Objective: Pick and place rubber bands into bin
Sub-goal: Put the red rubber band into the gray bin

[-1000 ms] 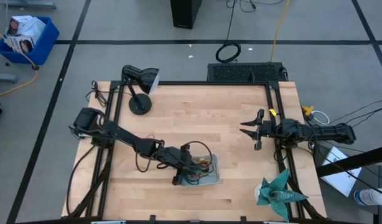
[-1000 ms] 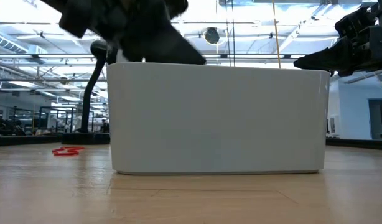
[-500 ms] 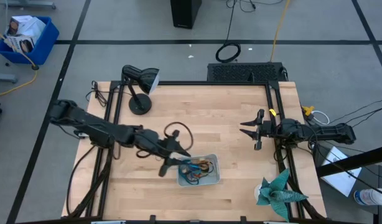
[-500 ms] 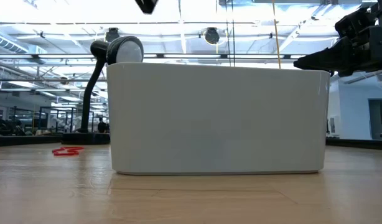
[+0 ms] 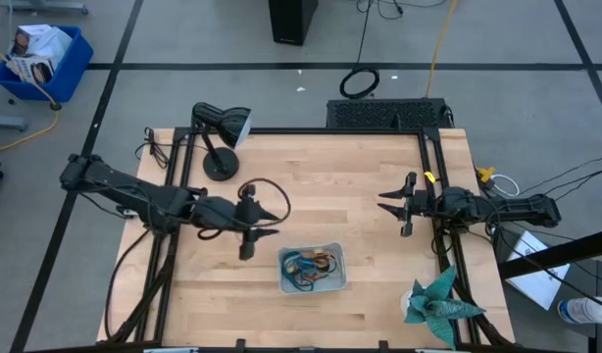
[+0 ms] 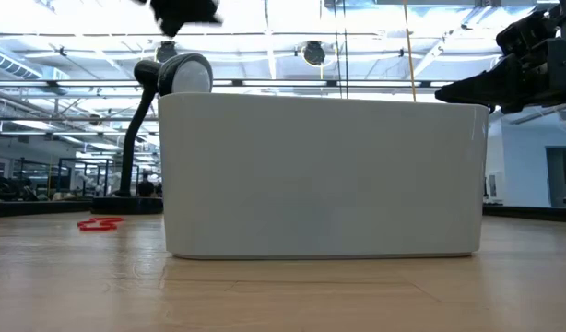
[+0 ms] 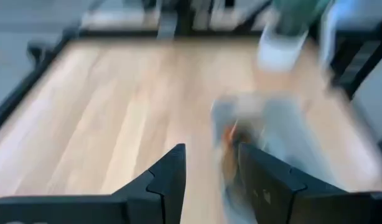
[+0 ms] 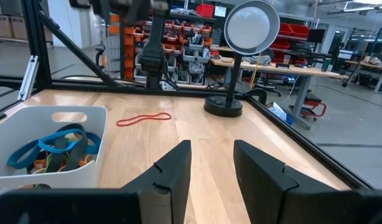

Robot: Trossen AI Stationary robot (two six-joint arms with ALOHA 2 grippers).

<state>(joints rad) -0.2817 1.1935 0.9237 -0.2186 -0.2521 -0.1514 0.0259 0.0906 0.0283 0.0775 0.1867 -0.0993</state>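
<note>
Table (image 5: pixel 370 176): wooden top, desk lamp (image 5: pixel 219 137) at far left corner.
Left arm reaches over table middle; left gripper (image 5: pixel 248 236) above wood just left of bin, fingers (image 7: pixel 169 180) narrowly parted, holding nothing.
Right gripper (image 5: pixel 399 205) waits by right edge, fingers spread, holding nothing.
Bin (image 5: pixel 335 284) near front edge, centre.
Rubber bands (image 5: pixel 309 267) tangled inside bin; one red band (image 8: pixel 144 118) loose on wood beside lamp.
</note>
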